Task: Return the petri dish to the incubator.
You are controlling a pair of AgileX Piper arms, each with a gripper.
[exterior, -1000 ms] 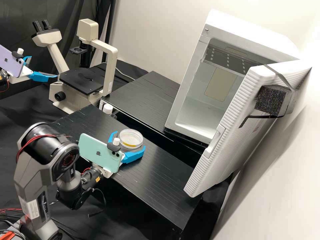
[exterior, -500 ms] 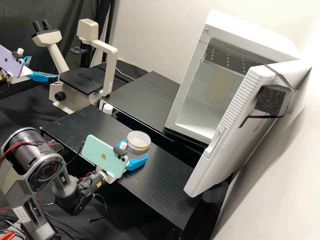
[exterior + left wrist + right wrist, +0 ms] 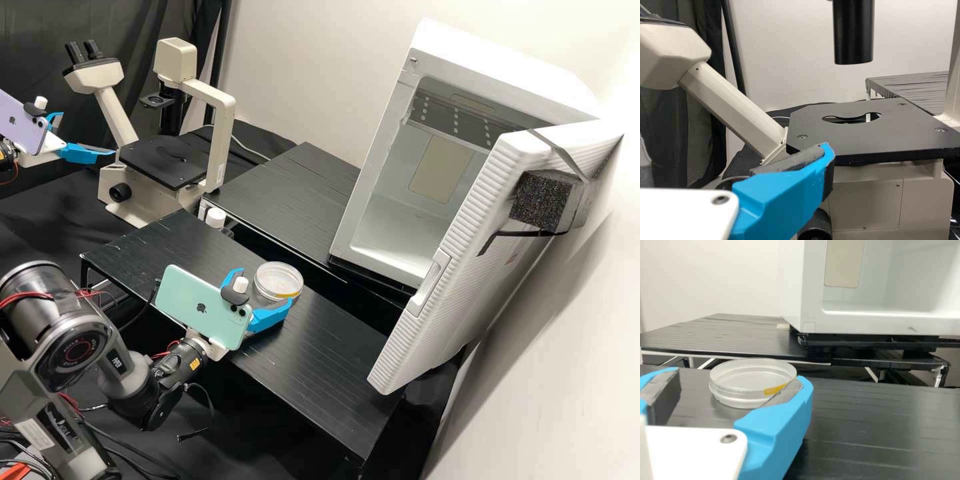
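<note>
The clear round petri dish (image 3: 277, 280), with a yellow mark on its side, sits on the front black platform. My right gripper (image 3: 265, 287) stands open at its near side, drawn partly back from it. In the right wrist view the dish (image 3: 750, 374) lies just past my right gripper (image 3: 739, 385); one finger overlaps its edge, the other is apart from it. The white incubator (image 3: 390, 240) has its door (image 3: 460, 247) swung open. My left gripper (image 3: 87, 135) is open beside the microscope; one of its fingers (image 3: 785, 195) shows in the left wrist view.
The microscope (image 3: 163, 160) with its flat black stage (image 3: 865, 132) is at the back left. A rear black platform (image 3: 287, 193) reaches to the incubator, with a gap between it and the front platform (image 3: 320, 360). A white cap (image 3: 215, 218) sticks up near this gap.
The dish has shifted rightward in the high view along with my right gripper, which has since backed off a little. The right arm has risen a little. The left arm has kept still.
</note>
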